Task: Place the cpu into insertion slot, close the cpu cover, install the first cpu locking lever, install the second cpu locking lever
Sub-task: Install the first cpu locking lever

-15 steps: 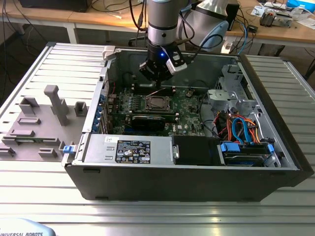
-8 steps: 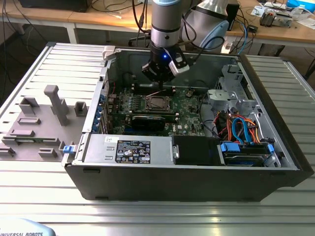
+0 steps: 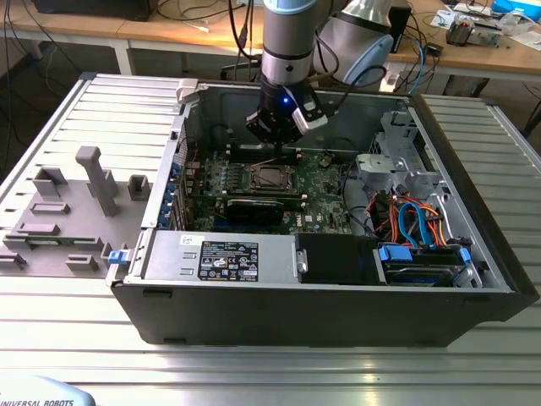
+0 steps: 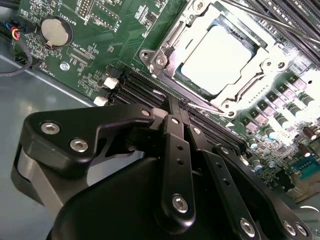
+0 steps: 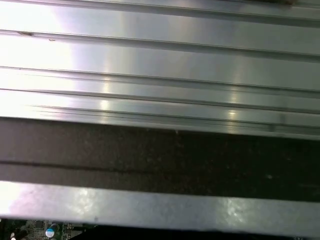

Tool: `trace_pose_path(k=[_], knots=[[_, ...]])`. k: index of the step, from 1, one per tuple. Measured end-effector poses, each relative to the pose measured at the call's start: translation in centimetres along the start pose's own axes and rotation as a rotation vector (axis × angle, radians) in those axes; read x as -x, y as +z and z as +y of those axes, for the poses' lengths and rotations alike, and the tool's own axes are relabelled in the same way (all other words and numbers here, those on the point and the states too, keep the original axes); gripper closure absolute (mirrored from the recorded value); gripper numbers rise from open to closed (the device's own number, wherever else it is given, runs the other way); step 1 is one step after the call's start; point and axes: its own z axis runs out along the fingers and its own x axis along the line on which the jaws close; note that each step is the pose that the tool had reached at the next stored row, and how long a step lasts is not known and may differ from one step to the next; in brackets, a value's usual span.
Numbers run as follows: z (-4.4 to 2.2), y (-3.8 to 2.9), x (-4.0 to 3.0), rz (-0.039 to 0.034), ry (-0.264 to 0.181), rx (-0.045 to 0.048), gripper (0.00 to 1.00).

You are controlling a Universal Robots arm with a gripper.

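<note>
The cpu sits in the slot under the closed cover. The end effector, clenched with nothing between its fingers, touches a thin lever beside the slot.

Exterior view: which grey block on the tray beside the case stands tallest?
The T-topped post. It stands between a lower arched block and a short cube, and rises well above both.

Glare blows out cpu; tool sharp.

little legible text, white label on PSU unreadable
</note>
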Motion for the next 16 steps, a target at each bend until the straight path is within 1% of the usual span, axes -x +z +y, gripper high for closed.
trace_pose_path(k=[10,16], knots=[[-0.01,0.07,0.0,0.0,0.0,-0.0001,0.89],[-0.03,0.33,0.15,-0.0002,0.0,0.0022,0.89]])
